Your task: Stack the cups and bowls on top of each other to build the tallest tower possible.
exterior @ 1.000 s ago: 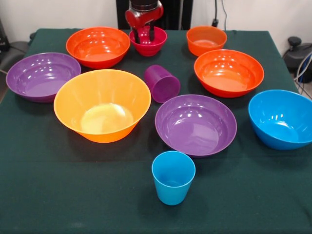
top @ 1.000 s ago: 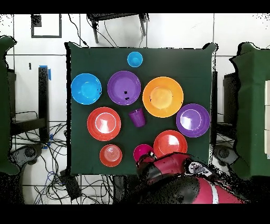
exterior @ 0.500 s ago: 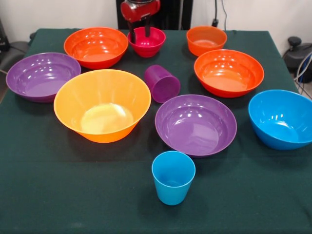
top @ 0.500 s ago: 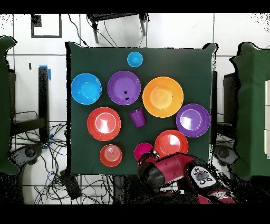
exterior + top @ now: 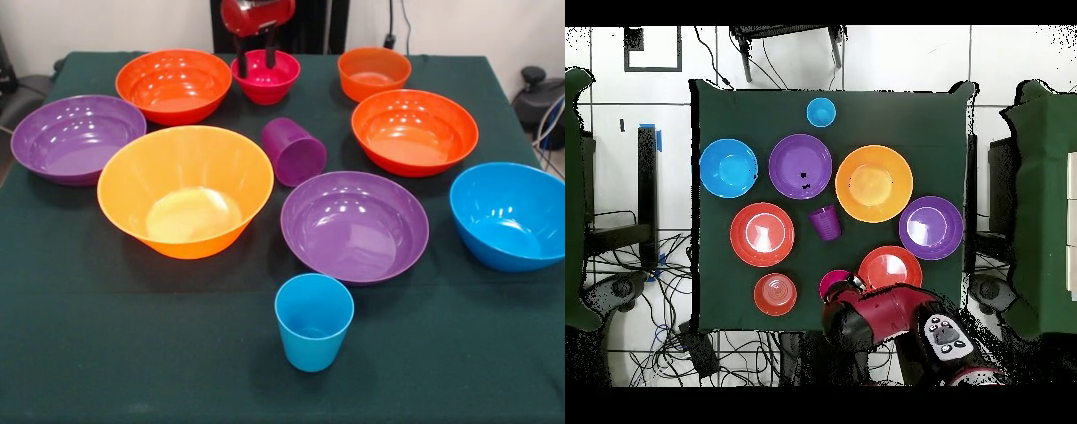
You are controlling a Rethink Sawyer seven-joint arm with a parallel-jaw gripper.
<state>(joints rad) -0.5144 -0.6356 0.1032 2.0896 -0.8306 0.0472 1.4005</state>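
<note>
My gripper (image 5: 254, 60) hangs at the far edge of the table over the small magenta bowl (image 5: 265, 78). It is open: one finger stands at the bowl's left rim, the other inside the bowl. In the overhead view the red arm (image 5: 875, 318) hides the gripper and part of the magenta bowl (image 5: 831, 283). The purple cup (image 5: 294, 151) lies on its side mid-table. Near the front edge the light blue cup (image 5: 313, 320) stands upright. Nothing is stacked.
Around them on the green table (image 5: 88, 353) sit two red-orange bowls (image 5: 174, 84) (image 5: 414, 131), a small orange bowl (image 5: 373, 72), two purple bowls (image 5: 77, 137) (image 5: 355, 224), a big orange bowl (image 5: 185, 187) and a blue bowl (image 5: 509, 214).
The gripper rose a little and its fingers stayed open at the magenta bowl. The magenta bowl and the red-orange bowl beside it shifted slightly left in the front view.
</note>
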